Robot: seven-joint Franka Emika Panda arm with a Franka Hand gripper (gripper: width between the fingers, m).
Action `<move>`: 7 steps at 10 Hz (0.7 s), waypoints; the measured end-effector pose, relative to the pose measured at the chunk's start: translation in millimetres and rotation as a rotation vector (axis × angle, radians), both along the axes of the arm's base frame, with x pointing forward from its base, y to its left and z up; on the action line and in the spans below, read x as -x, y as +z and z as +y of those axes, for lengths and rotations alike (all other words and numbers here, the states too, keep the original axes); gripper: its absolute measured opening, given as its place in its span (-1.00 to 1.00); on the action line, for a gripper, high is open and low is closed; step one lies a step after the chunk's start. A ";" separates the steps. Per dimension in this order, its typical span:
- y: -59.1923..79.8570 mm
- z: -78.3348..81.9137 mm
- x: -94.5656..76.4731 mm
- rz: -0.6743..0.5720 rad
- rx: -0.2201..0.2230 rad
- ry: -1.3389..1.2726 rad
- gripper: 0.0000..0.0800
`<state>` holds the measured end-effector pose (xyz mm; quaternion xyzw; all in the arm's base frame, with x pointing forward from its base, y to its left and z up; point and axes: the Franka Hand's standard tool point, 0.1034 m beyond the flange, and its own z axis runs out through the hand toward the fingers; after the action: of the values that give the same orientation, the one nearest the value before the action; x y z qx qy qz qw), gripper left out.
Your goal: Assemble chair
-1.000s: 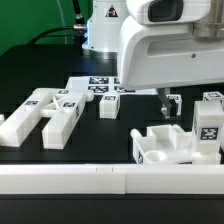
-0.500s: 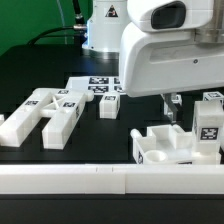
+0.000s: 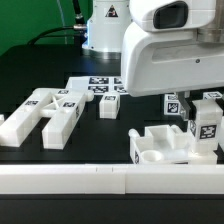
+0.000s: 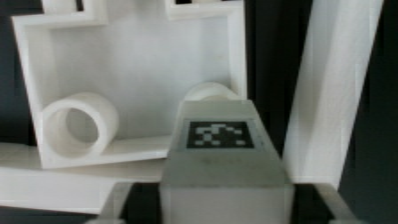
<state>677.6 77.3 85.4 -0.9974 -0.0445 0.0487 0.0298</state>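
On my screen the gripper (image 3: 172, 110) has its jaws pressed against a short tagged chair block (image 3: 172, 102). In the wrist view that block (image 4: 219, 140) sits squarely between the two fingers, tag facing the camera. It stands on the slotted seat block (image 3: 163, 146), which rests on the black table (image 3: 110, 140) toward the exterior view's right. The long bars (image 3: 50, 112) lie grouped well apart at the exterior view's left, and the marker board (image 3: 95, 85) lies behind them.
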 end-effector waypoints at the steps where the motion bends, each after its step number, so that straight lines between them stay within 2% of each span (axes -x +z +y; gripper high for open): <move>1: 0.1 0.9 0.1 0.003 0.002 -0.050 -0.27; 4: -0.6 11.8 -1.4 -0.010 0.008 -0.306 -0.27; 7: -0.6 24.3 -6.9 -0.048 -0.024 -0.592 -0.27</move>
<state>684.5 101.6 84.8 -0.9675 0.2469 0.0138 0.0532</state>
